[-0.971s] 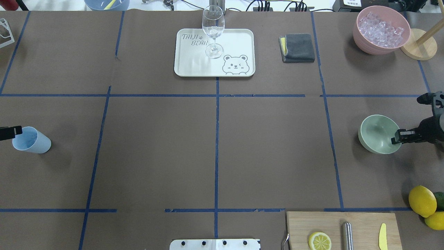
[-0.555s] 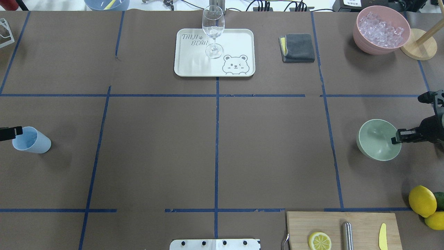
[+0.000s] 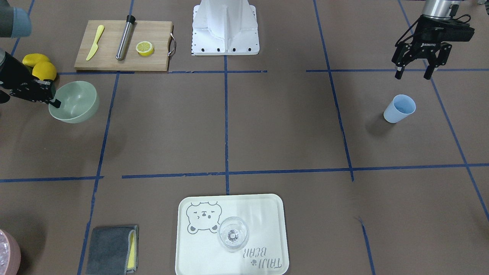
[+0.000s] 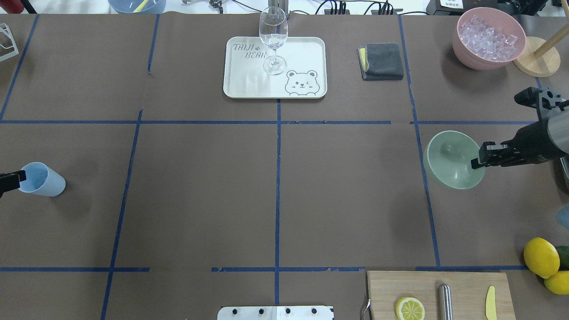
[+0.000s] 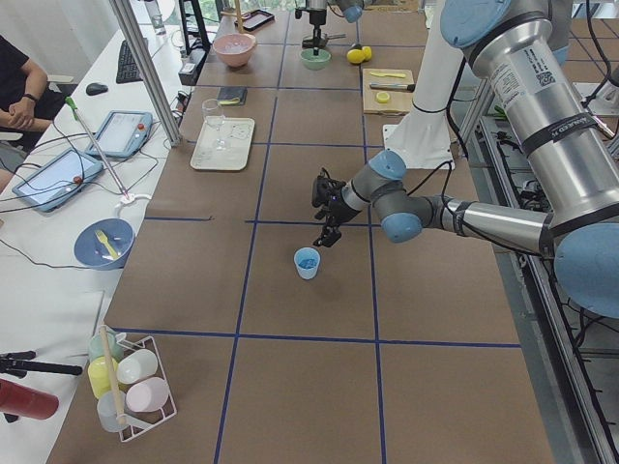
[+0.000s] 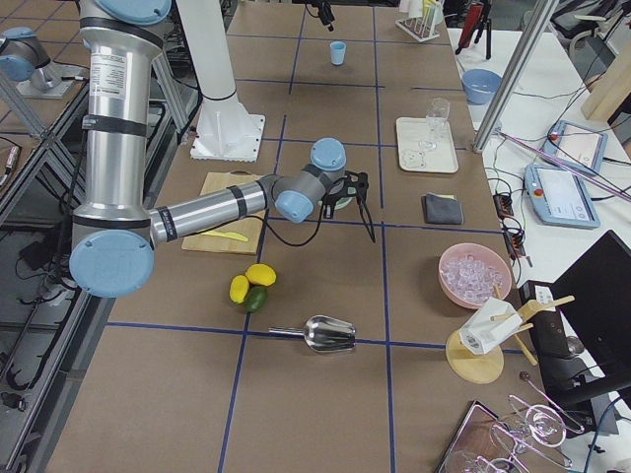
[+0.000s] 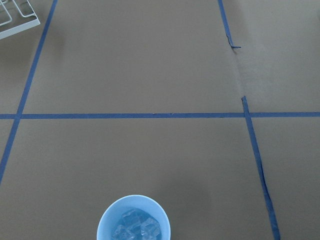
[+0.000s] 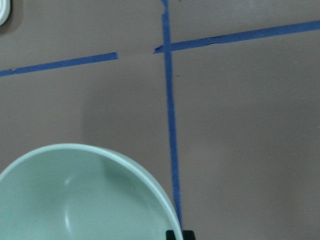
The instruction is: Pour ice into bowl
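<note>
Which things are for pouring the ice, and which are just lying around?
For the job: ice, blue cup holding it, green bowl in the right gripper.
Just lying about: wine glass, tray, cloth, lemons, cutting board, pink bowl.

Seen from overhead, the brown table (image 4: 200, 200), gridded with blue tape (image 4: 278, 178), carried a white tray (image 4: 249, 80) at 12 o'clock. A bear drawing (image 4: 301, 82) marked the tray's 5 o'clock corner, and a wine glass (image 4: 273, 40) stood upright near its middle. At 3 o'clock of the tray, apart from it, lay a folded grey cloth (image 4: 383, 61) with a yellow layer showing on its 9 o'clock side. A pink container (image 4: 462, 51) sat toward the table's 1 o'clock corner, just beside a round wooden base (image 4: 535, 62). At 5 o'clock a wooden cutting board (image 4: 386, 293) held a lemon half (image 4: 410, 308), a metal cylinder (image 4: 445, 302) and a yellow knife (image 4: 490, 303), ranged from 9 to 3 o'clock. Two whole lemons (image 4: 541, 257) and a lime (image 4: 563, 255) clustered off the board's 2 o'clock corner.
</note>
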You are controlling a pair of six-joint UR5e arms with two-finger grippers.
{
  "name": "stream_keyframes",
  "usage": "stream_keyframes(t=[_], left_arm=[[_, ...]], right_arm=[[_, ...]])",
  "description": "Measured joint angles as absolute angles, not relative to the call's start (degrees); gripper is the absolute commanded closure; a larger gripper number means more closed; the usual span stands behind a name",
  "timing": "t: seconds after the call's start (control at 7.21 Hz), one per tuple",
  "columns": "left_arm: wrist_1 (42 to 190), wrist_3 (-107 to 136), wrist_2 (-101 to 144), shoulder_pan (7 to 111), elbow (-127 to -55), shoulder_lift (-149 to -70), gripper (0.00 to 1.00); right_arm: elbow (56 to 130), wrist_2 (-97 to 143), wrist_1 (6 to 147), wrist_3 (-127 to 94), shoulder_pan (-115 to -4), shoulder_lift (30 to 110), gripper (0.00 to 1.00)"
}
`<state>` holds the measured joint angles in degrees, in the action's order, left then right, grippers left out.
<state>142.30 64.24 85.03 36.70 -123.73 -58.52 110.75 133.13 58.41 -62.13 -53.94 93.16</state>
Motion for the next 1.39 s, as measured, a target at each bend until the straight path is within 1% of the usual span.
stream_keyframes(t=[0.28,0.55,0.69,0.83,1.11,1.25,1.39], left_arm=[[147.1,66.4,79.6,32.8,-123.1,-56.0,0.00],[147.7,73.1,69.2,23.2,-120.0,-55.7,0.00],[147.7,77.4,63.1,17.6,-117.8,-55.8,0.00],[147.6,80.4,58.0,13.4,-115.3,-56.6,0.00],[147.5,82.5,51.8,9.4,-111.1,-58.8,0.00],[147.5,82.7,49.8,8.8,-109.5,-59.7,0.00],[147.6,82.8,48.2,8.6,-107.7,-60.8,0.00]], right_arm=[[111.1,129.3,62.5,-74.3,-45.1,82.8,1.00],[110.1,121.4,74.8,-81.5,-35.9,68.0,1.00],[107.9,118.6,79.9,-83.2,-32.8,61.1,1.00],[104.2,116.7,81.7,-84.9,-30.5,55.8,1.00],[92.8,112.4,82.1,-87.3,-27.1,45.6,1.00],[87.7,110.9,80.8,-87.9,-26.0,42.2,1.00],[84.2,110.1,79.1,-88.4,-25.4,40.2,1.00]])
